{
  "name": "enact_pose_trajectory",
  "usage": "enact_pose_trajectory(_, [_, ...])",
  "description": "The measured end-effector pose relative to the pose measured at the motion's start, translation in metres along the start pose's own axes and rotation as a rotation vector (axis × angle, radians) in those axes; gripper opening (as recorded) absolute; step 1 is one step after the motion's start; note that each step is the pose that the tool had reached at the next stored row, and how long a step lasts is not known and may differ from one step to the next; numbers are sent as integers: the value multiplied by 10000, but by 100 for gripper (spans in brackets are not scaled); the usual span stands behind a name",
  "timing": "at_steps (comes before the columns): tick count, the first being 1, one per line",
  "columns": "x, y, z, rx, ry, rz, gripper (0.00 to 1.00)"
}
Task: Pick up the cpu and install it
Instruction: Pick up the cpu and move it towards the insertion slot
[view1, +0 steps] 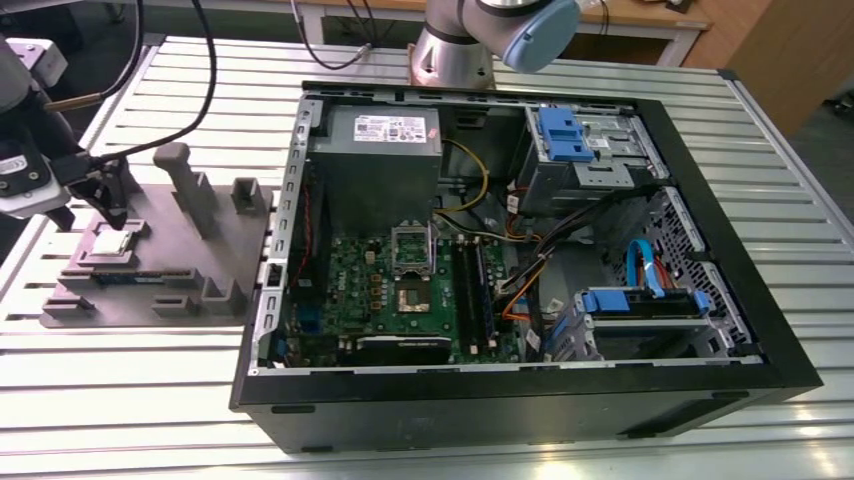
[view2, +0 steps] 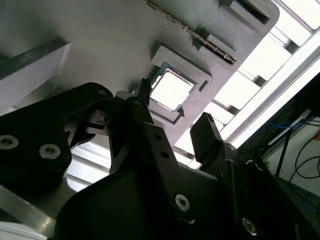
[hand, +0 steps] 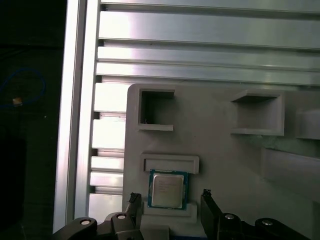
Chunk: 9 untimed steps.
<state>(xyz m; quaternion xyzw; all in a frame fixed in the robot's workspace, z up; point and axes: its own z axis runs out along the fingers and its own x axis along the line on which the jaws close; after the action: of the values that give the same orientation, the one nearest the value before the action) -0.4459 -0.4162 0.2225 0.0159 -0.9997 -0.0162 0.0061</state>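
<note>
Near the tray (view1: 160, 262) edge at the exterior view's left, close to the bench (view1: 400, 430) edge, found the cpu (hand: 167, 189) lying flat inside a low raised frame (hand: 171, 163), silver top up. Saw the gripper (hand: 170, 197) poised just above it, part open, with 2 fingers (hand: 211, 210) flanking 2 opposite sides and touching nothing in both wrist views. Held nothing. Judged the work to stand at the approach to the grasp, with lifting and installing not yet done.

Judged several ways of going wrong. Could land a fingertip on the frame, or on the cpu's top, through a descent slightly off centre, given scant room between the cpu's edges and the frame. Could tilt the cpu and jam it against that frame by closing with 1 finger arriving ahead of the other. Could lose so thin and smooth a part from a grip taken too high on its edges, or scrape its underside by dragging instead of lifting straight. Noted the socket (view1: 411, 292) well apart, inside the case (view1: 534, 425) by the bench's middle; feared dropping the cpu among boards (view1: 354, 290) and cables (view1: 534, 270) during a long carry over the case wall on a weak hold. Could not tell the cpu's orientation relative to the socket from these views; feared bent contacts from any mismatch.
</note>
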Motion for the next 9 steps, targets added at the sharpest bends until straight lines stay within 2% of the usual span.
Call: enact_pose_trajectory(9, [-1,-4,112,0,-1,75,59])
